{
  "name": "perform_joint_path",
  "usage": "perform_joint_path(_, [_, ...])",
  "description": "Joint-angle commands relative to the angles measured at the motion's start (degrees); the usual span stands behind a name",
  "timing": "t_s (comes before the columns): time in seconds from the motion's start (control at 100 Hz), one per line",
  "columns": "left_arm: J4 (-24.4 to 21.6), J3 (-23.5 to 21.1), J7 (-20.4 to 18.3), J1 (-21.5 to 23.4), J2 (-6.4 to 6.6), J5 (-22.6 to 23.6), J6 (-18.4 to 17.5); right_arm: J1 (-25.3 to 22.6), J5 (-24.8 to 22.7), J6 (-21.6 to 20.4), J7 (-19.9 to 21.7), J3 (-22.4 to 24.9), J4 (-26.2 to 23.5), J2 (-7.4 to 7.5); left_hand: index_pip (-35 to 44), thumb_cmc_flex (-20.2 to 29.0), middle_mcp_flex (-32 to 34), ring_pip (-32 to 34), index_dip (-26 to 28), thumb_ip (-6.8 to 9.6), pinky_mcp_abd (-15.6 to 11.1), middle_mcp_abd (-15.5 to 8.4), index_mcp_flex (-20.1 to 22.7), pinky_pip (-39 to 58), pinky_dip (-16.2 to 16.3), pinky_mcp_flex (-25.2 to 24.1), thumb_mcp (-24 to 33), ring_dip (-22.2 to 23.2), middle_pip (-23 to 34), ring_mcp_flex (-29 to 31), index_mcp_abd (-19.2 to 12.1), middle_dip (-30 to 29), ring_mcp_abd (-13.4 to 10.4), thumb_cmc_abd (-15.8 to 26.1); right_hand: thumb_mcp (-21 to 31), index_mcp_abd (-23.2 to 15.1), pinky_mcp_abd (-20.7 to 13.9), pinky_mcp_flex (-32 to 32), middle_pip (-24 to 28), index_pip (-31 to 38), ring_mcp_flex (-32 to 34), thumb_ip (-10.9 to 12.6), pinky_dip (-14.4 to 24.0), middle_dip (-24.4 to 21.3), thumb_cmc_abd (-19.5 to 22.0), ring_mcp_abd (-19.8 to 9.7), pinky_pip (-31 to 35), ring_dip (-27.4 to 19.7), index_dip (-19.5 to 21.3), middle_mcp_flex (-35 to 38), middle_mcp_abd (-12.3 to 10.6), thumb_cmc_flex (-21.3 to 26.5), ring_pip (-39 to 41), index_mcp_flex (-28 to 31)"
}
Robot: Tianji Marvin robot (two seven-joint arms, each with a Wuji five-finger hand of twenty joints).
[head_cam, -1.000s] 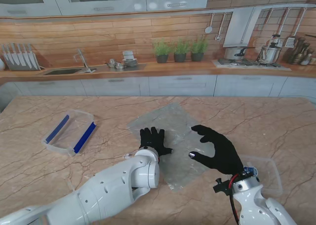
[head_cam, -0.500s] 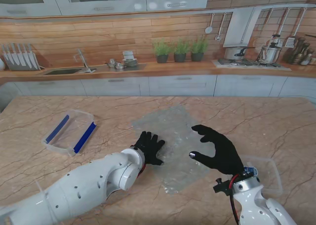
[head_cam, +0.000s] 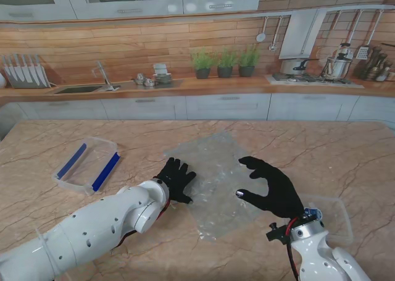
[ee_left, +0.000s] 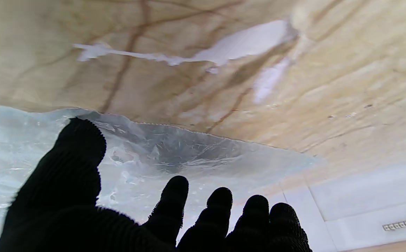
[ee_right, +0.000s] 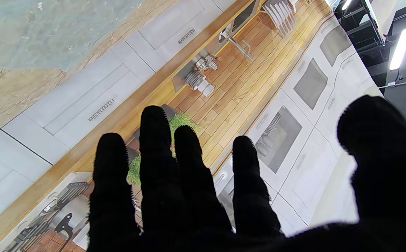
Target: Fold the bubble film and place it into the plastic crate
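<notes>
Bubble film (head_cam: 213,181), a clear wrinkled sheet, lies spread flat on the marble bench (head_cam: 345,151) between the two arms. Left robot hand (head_cam: 174,178), gloved in black, rests palm down at the sheet's left edge, fingers spread and overlapping the film; in the left wrist view the fingertips (ee_left: 176,190) lie over the film (ee_left: 189,157), gripping nothing. Right robot hand (head_cam: 270,183) hovers over the sheet's right side, fingers extended and apart, thumb set wide, nothing held; its wrist view shows the open fingers (ee_right: 154,140) against the kitchen backdrop. Plastic crate (head_cam: 86,165), clear with blue strips, sits well to the left of the film, apart from both hands.
</notes>
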Motion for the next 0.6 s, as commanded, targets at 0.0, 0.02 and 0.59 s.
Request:
perform_joint_path(0.0, [1.58,-0.94,0.30,0.51,1.10,0.53,-0.61,0.00,0.10,0.21,-0.06,-0.22,-0.09,-0.18,2.46,3.01,0.72,1.26,0.67,2.24,-0.59,-0.45,-1.57,0.61,1.25,-0.02,4.21,0.81,1.56,-0.11,-0.87,0.20,-0.32,-2.27,-0.99,-1.46,-0.96,-0.27,-1.17,-0.48,-0.69,-0.89,1.40,-0.12,1.86,-0.14,-0.55,0.33,-0.26,-0.32,-0.35,-1.19,-0.04,0.91])
perform_joint_path(0.02, [1.62,-1.22,0.31,0.51,1.19,0.99,-0.85,0.01,0.13,0.23,-0.03,-0.23,-0.09,-0.18,2.88,2.77,0.80,1.68,0.75,2.17,-0.49,-0.48,-1.63,0.65,1.48,0.12,4.85,0.82,1.86,-0.04,-1.06,0.23,-0.32,-2.38,-0.98,-1.50,-0.97,-0.26,-1.20,-0.50,-0.67,-0.89,1.40,-0.13,1.97,-0.13,-0.55,0.34,-0.27,-0.37,-0.34,-1.21,-0.03,0.88])
perform_joint_path(0.59, [-1.99,-9.77,-0.84,5.83,2.46,5.25,-4.45,0.25,0.27,0.42,0.51,-0.31,0.07,-0.08,13.50,2.48,4.63,10.22,4.45,1.67,0.04,-1.28,0.50,1.14,2.19,3.33,16.03,0.01,10.22,2.57,-1.38,1.69,-0.37,-3.50,-0.98,-1.46,-0.89,-0.32,-1.38,-0.60,-0.78,-0.87,1.49,-0.16,2.44,-0.05,-0.63,0.34,-0.33,-0.37,-0.36,-1.57,-0.12,0.97])
